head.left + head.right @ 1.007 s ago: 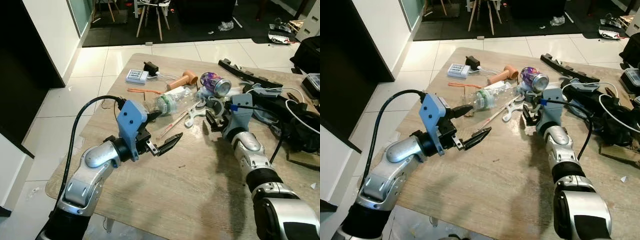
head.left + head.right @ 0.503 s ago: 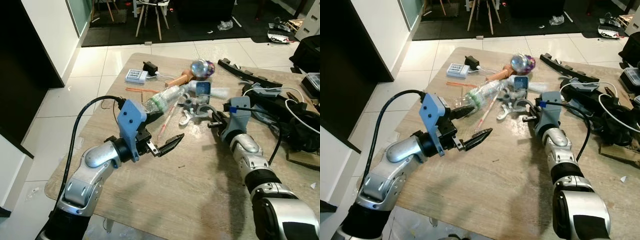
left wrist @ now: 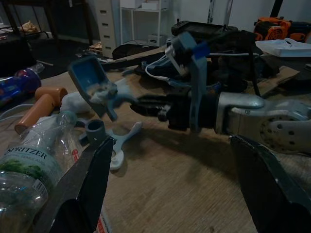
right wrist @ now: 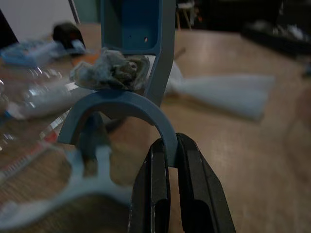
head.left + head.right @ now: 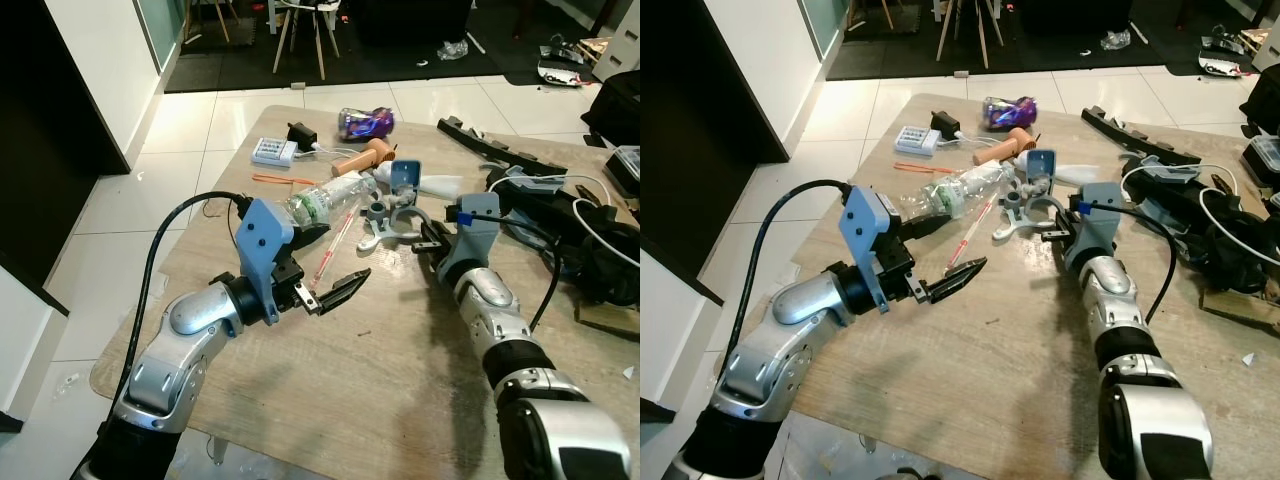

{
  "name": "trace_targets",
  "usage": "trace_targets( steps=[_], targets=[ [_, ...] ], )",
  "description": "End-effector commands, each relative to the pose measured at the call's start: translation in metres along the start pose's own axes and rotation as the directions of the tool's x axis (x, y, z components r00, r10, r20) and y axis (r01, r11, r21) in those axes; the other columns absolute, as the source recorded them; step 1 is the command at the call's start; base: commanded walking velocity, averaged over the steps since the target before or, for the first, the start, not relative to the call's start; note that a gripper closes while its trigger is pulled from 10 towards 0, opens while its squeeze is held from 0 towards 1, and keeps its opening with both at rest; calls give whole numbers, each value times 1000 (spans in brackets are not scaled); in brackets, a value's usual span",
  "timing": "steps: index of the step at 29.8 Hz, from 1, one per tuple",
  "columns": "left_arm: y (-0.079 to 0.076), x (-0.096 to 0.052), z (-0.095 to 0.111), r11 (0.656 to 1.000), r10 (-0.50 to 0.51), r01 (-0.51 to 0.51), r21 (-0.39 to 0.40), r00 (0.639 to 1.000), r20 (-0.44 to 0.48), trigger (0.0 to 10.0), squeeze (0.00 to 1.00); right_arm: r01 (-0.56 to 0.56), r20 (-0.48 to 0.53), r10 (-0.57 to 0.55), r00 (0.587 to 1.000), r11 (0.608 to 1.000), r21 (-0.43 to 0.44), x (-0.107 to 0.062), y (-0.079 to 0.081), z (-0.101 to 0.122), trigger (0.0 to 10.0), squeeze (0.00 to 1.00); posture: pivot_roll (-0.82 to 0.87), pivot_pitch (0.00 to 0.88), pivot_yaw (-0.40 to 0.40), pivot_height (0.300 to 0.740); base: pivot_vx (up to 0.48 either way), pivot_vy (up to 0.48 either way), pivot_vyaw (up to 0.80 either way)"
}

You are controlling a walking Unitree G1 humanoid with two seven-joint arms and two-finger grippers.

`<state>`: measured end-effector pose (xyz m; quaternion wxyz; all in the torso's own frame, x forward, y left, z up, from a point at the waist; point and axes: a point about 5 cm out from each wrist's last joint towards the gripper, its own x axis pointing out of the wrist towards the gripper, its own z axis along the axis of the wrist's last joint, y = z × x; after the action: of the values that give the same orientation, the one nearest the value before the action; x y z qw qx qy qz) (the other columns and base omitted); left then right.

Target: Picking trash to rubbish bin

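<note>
A clear plastic bottle [image 5: 322,202] with a green label lies on the wooden table [image 5: 400,370]. Beside it are a thin red straw [image 5: 332,246] and a grey-blue plastic bracket [image 5: 402,178] with a crumpled grey wad [image 4: 110,72] stuck on it. My right gripper [image 4: 168,160] is shut on the end of the bracket's arch [image 5: 398,214]. A purple can [image 5: 365,123] lies on its side near the table's far edge. My left gripper [image 5: 330,262] hovers open just in front of the bottle, holding nothing.
A wooden handle [image 5: 365,159], a white charger block [image 5: 272,152] with a black plug and a white flat piece [image 5: 432,185] lie at the far side. Black cables and gear [image 5: 580,240] crowd the right side. Chairs stand on the tiled floor beyond.
The purple can has rolled from beside my right gripper to the table's far edge. The right gripper stayed about where it was and now clamps the bracket. The bottle shifted slightly left. The left arm stayed put.
</note>
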<state>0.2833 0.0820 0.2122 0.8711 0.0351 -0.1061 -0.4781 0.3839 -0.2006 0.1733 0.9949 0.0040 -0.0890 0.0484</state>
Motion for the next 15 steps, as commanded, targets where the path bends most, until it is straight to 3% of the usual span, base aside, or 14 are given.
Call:
trace_targets(
  steps=[1, 7, 15],
  targets=[
    [-2, -1, 5, 1000, -20, 20, 2, 1000, 11, 10000, 0, 15, 61, -16, 998, 1000, 23, -3, 5, 4, 0, 0, -2, 194, 68, 740, 0, 0, 0],
    [-1, -1, 7, 1000, -13, 13, -14, 999, 34, 10000, 0, 63, 225, -76, 971, 996, 61, -18, 19, 20, 0, 0, -7, 183, 67, 740, 0, 0, 0],
    [6, -3, 13, 999, 37, -34, -42, 996, 82, 10000, 0, 55, 342, -73, 937, 997, 62, -35, 31, 41, 0, 0, -18, 152, 62, 740, 0, 0, 0]
  ],
)
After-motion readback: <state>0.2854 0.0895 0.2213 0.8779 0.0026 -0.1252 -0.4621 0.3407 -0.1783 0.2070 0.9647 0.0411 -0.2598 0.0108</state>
